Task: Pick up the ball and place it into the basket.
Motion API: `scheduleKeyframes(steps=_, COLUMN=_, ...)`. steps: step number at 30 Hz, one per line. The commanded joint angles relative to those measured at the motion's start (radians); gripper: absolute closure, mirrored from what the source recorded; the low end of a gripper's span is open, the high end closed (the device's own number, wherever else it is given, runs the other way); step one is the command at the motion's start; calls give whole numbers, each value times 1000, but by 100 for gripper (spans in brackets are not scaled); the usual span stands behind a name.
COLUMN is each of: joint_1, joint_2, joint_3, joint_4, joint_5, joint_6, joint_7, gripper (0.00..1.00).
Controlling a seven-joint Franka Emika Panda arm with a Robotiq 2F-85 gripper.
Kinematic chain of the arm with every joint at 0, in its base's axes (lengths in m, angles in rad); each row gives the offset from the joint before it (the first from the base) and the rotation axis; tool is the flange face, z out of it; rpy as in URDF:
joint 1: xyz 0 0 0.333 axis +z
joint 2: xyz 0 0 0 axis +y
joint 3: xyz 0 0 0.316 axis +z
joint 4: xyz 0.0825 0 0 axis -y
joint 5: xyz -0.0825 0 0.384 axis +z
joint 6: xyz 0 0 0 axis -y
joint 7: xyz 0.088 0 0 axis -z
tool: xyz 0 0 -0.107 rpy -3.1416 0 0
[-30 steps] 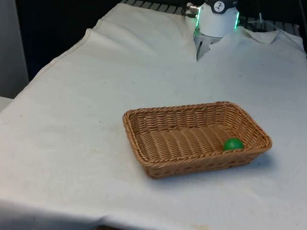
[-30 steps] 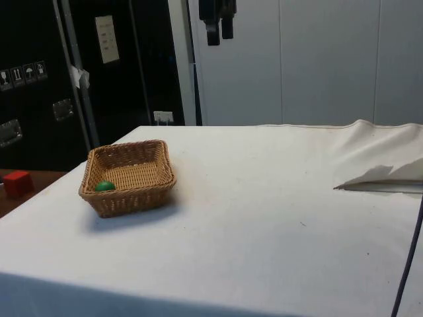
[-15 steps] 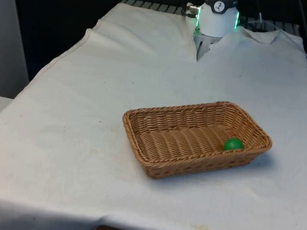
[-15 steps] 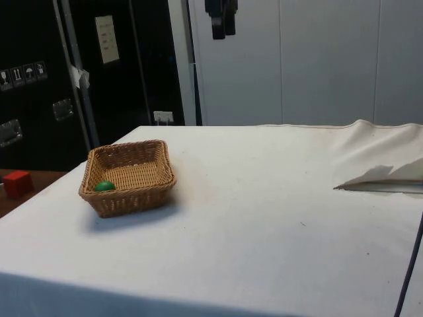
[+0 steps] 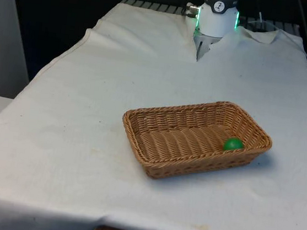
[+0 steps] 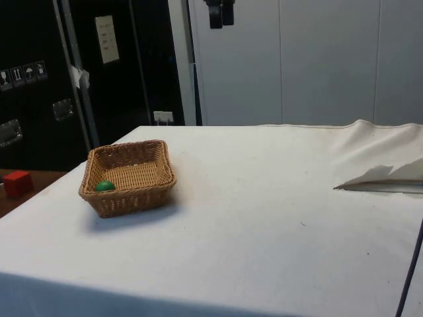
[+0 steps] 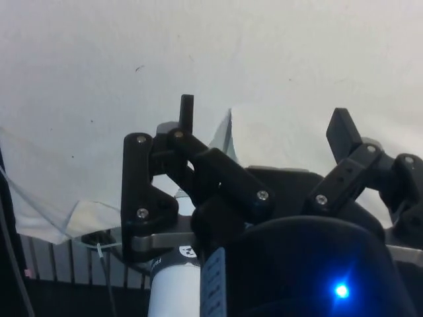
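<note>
Ball (image 5: 233, 144), small and green, is lying inside the wicker basket (image 5: 154, 154), in the corner at the front view's right, touching or almost touching the woven wall. It is resting far below the pincer (image 7: 264, 129) and well to one side of it, so the task is looking finished to me.

Very little is risking to go wrong now, in my judgement. The ball is round and light, so a knock against the basket or a pull on the white cloth (image 5: 87, 113) of the tabletop could be making it roll, though the wall is high enough to be keeping it in. The arm is high, so I am not expecting such contact unless it is descending again above the basket.

In the wrist view the two fingers are standing wide apart, holding nothing and touching nothing; only cloth is lying under them. In the side view the pincer (image 6: 221, 13) is hanging high above the tabletop.
</note>
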Motion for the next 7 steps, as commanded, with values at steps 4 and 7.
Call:
scheduleKeyframes(steps=4, joint_1=-3, joint_2=-2, joint_3=6, joint_4=10, joint_5=-12, joint_6=-14, joint_7=21, gripper=0)
scheduleKeyframes(steps=7, joint_1=0, joint_2=0, joint_3=2, joint_4=11, joint_5=-7, joint_6=-6, joint_7=18, gripper=0)
